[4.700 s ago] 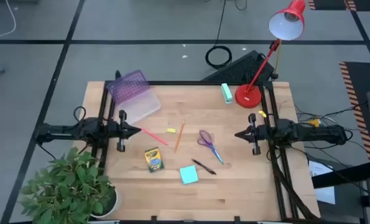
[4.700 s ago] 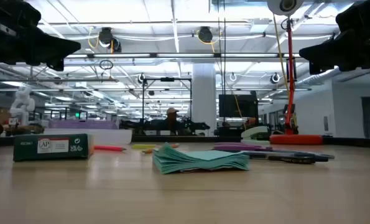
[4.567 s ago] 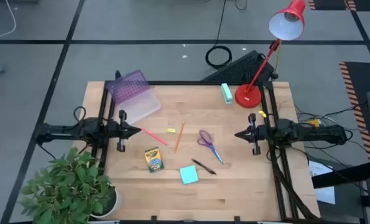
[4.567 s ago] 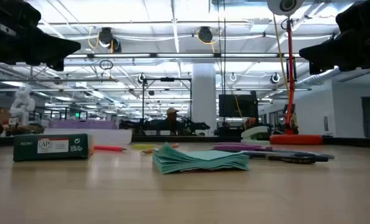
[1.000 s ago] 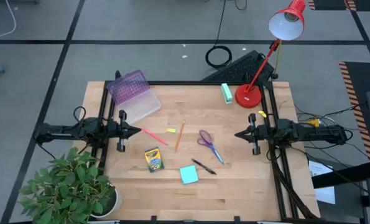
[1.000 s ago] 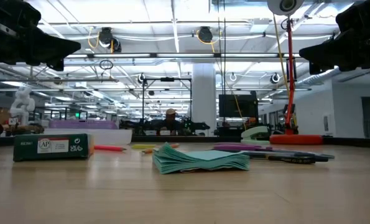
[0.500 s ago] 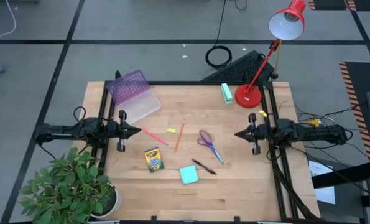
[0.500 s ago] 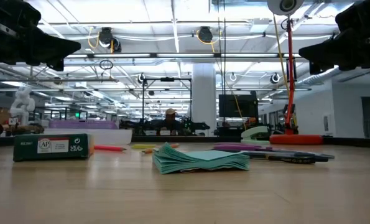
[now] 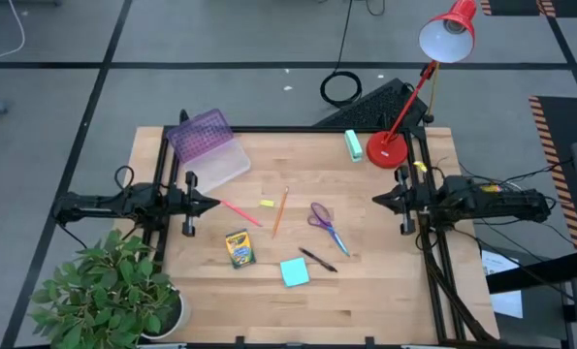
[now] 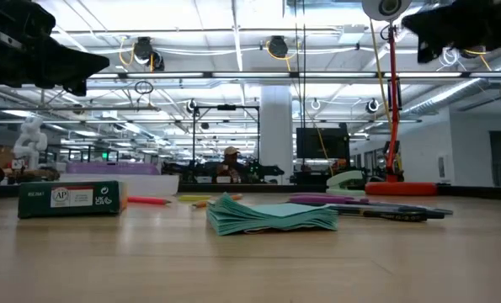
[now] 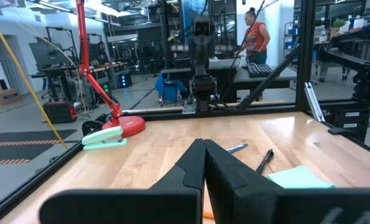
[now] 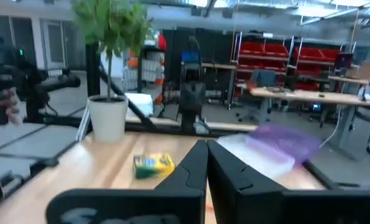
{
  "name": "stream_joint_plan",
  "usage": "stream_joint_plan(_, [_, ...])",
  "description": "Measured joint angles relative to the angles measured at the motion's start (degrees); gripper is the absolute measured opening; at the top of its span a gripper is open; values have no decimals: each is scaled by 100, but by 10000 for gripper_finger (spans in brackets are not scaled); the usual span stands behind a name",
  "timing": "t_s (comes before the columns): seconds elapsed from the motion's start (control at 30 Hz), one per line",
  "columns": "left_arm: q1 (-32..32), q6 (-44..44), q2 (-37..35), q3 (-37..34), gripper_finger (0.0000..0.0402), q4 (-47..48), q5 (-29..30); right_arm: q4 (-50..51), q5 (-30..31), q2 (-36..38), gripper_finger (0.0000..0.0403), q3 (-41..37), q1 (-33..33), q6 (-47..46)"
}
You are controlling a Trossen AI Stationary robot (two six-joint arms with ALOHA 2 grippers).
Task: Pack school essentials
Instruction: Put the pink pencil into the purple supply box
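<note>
From the high view, my left end effector (image 9: 210,205) hung at the tabletop's (image 9: 366,291) left edge and my right end effector (image 9: 376,200) at its right edge, both empty. Between them lay the pink pen (image 9: 240,212), tiny yellow eraser (image 9: 267,204), orange pencil (image 9: 280,212), purple-handled scissors (image 9: 325,224), black pen (image 9: 318,260), light-blue sticky-note pad (image 9: 294,272) and yellow-green crayon box (image 9: 240,248), none touching. The translucent case with purple lid (image 9: 208,147), at the far-left corner, stood open; I could not see anything inside it. I judged packing not yet begun; the next move calls for reaching to one item. In the low view, the crayon box, sticky-note pad and pens rested flat on the wood. In the left wrist view, my left fingers (image 11: 191,168) were closed tip to tip, holding nothing. In the right wrist view, my right fingers (image 12: 194,165) were likewise pressed together and empty, with the crayon box and case ahead.
</note>
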State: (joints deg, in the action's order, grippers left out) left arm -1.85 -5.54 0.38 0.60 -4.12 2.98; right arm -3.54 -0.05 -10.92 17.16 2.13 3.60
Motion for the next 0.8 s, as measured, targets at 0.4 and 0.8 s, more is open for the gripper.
stream_joint_plan(0.4, [-1, 0, 0, -1, 10, 0, 0, 1531, 22, -1718, 0, 2784, 0, -542])
stream_joint_plan(0.8, [-1, 0, 0, 0, 10, 0, 0, 3252, 33, -3248, 0, 5027, -2, -800])
